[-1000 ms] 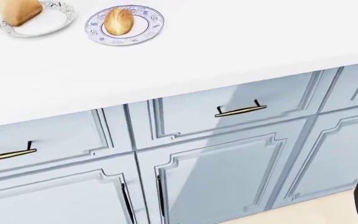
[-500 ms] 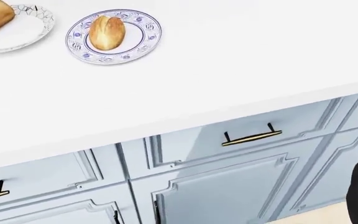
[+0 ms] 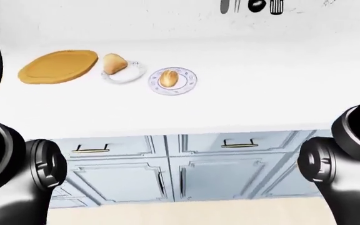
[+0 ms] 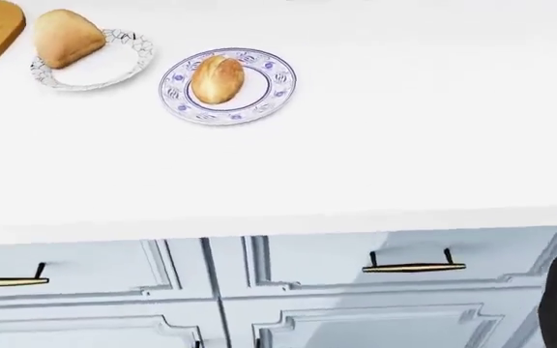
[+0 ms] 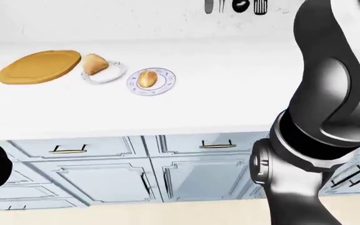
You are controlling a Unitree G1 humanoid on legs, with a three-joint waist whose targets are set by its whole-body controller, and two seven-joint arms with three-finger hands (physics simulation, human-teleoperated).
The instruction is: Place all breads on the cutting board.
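I see the white tabletop (image 3: 261,98) over pale blue cabinets (image 3: 217,173) with brass handles (image 4: 414,267). At its left lies the round wooden cutting board (image 3: 58,66), bare. Just right of it a crackle-rimmed plate (image 4: 105,69) carries a bread chunk (image 4: 65,38); beside that, a blue-patterned plate (image 4: 259,98) holds a bread roll (image 4: 216,80). Utensils (image 3: 252,5) hang on the wall. My arms show, but neither hand does.

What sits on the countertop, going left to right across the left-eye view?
Cutting board → bread on the crackle-rimmed plate → bread roll on the blue-patterned plate; the countertop shows nothing further to the right.
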